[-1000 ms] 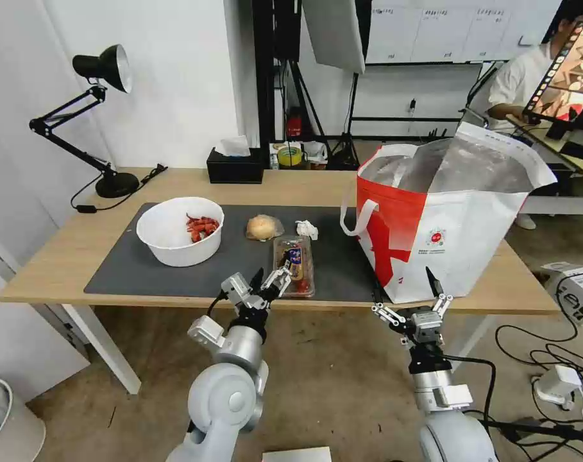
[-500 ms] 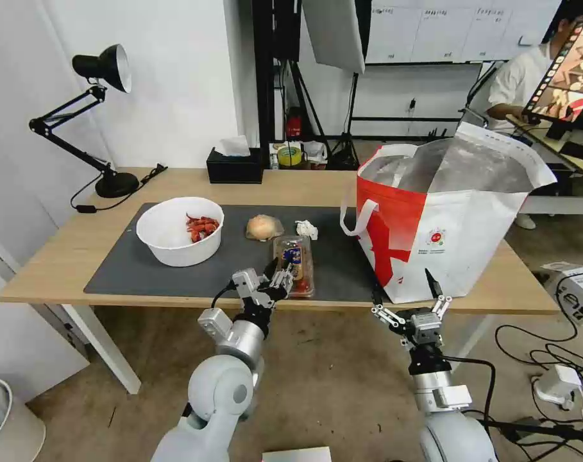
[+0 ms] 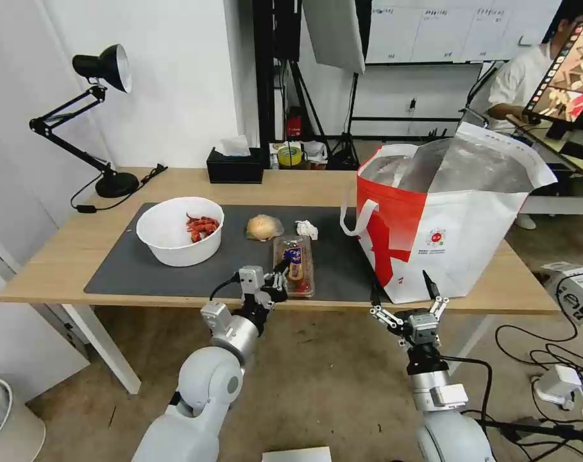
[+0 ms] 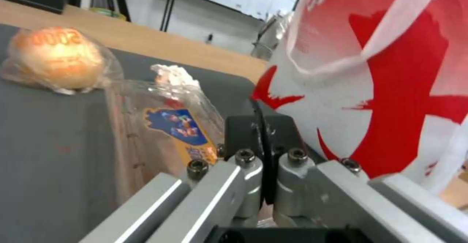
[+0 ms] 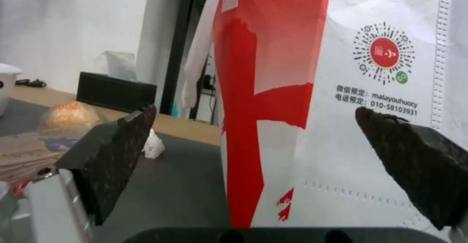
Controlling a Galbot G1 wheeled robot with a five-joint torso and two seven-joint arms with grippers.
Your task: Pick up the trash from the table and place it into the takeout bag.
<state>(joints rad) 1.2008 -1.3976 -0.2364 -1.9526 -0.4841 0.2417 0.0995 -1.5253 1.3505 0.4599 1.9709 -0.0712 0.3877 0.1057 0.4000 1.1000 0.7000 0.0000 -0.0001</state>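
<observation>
The clear plastic tray (image 3: 297,256) with red scraps lies near the front edge of the dark mat (image 3: 131,269). My left gripper (image 3: 277,277) sits at the tray's near-left corner. In the left wrist view this gripper (image 4: 265,162) has its fingers pressed together at the edge of the tray (image 4: 166,126). Behind the tray lie the wrapped bun (image 3: 263,227) and the crumpled tissue (image 3: 306,228). The white bowl (image 3: 176,253) with red shells stands to the left. To the right stands the red-and-white takeout bag (image 3: 458,237), its top open. My right gripper (image 3: 400,289) is open just in front of the table edge, in front of the bag (image 5: 365,126).
On the table (image 3: 60,256) a black tissue box (image 3: 235,168) stands at the back edge and a black desk lamp (image 3: 105,128) at the back left. Cables and a power strip lie on the floor at the right.
My left gripper moved forward to the tray's near corner and went from open to shut. The right gripper stayed open in about the same place. The trash and the bag have not moved.
</observation>
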